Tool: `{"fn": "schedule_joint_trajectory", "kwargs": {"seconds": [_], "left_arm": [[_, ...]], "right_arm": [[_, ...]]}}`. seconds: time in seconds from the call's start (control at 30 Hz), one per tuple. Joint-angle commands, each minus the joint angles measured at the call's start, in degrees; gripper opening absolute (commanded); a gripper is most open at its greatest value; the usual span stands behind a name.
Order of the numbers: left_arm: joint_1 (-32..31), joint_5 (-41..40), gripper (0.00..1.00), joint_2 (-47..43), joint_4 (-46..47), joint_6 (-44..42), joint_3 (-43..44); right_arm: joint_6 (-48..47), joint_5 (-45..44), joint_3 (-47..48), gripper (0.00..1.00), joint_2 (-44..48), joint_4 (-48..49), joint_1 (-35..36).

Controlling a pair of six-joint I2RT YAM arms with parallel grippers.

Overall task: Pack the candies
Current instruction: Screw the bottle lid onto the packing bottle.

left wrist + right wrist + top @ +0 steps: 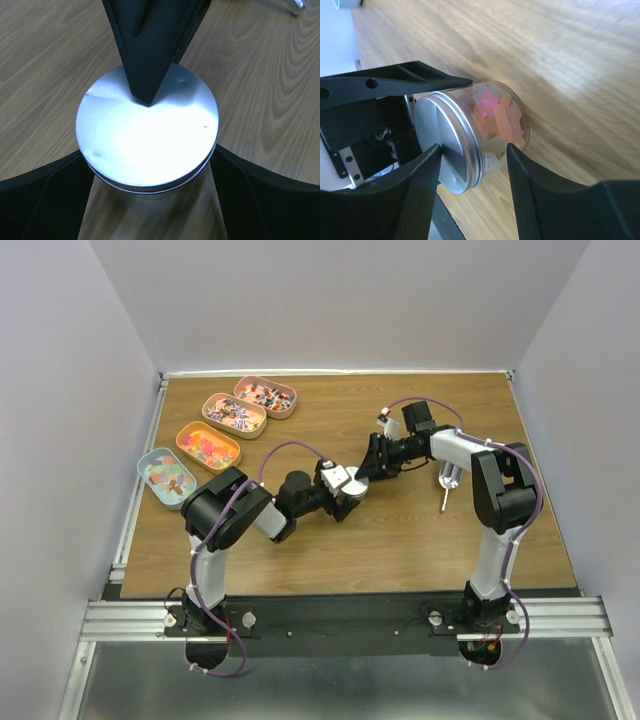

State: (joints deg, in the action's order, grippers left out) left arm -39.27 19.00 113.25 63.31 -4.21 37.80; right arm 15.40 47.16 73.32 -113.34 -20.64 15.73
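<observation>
A clear jar with a silver screw lid stands on the wooden table and holds pink, orange and pale candies. My right gripper is part open around the jar: one fingertip presses the lid's centre and the other finger lies against the glass near its base. My left gripper is open, its fingers astride the lid's rim. In the top view both grippers meet mid-table, left and right, and cover the jar. More candies fill oval tins at the far left.
Several oval tins line the far left: teal, orange and two pink ones. A silver scoop lies right of centre, beside the right arm. White walls enclose the table.
</observation>
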Motion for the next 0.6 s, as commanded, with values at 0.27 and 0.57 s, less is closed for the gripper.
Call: {"fn": "schedule_joint_trajectory", "kwargs": {"seconds": [0.27, 0.57], "left_arm": [[-1.25, -4.94, 0.92, 1.80, 20.28, 2.98, -6.78], [-1.60, -4.24, 0.93, 2.85, 22.65, 3.24, -6.78]], "right_arm": [[-0.46, 2.41, -1.69, 0.61, 0.58, -0.01, 1.68], [0.33, 3.73, -2.21, 0.61, 0.14, 0.08, 1.85]]}}
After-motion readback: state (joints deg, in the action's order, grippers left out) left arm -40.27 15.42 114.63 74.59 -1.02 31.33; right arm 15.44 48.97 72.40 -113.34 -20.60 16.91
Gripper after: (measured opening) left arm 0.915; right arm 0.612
